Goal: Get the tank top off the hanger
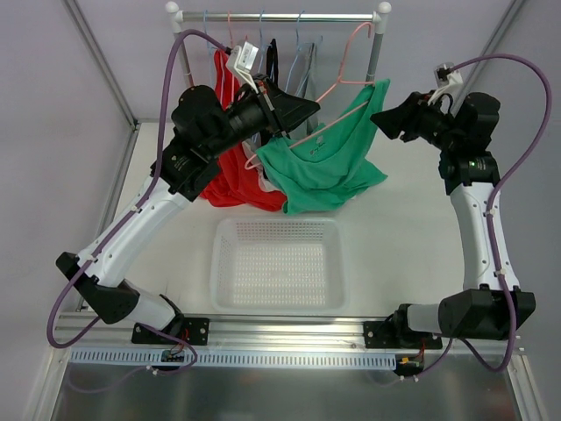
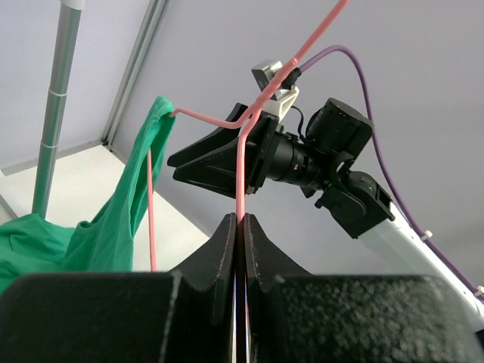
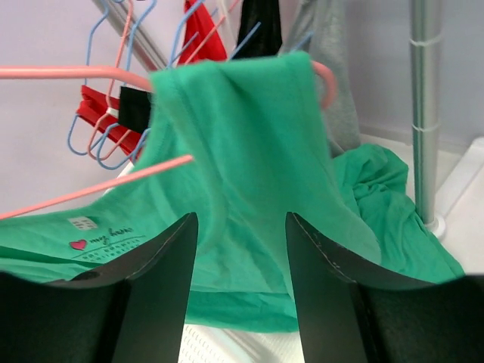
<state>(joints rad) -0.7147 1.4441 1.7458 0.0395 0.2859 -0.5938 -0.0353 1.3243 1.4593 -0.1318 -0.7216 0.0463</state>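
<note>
The emerald-green tank top (image 1: 324, 167) hangs from the salmon-pink hanger (image 1: 344, 112) in front of the rack. One strap is looped over the hanger's right end; the rest sags down and to the left. My left gripper (image 1: 314, 109) is shut on the hanger's wire (image 2: 240, 170), its fingertips (image 2: 228, 227) pinching it from both sides. The strap (image 2: 155, 121) shows over the hanger's end. My right gripper (image 1: 379, 124) is open just right of the strap. In the right wrist view it (image 3: 240, 221) faces the green fabric (image 3: 249, 128), jaws apart and empty.
A white basket (image 1: 276, 263) sits on the table below the tank top. The clothes rack (image 1: 280, 16) holds a red garment (image 1: 230, 180), dark and grey garments and light-blue hangers (image 3: 83, 45). The rack's pole (image 3: 423, 113) stands behind and just left of the right gripper.
</note>
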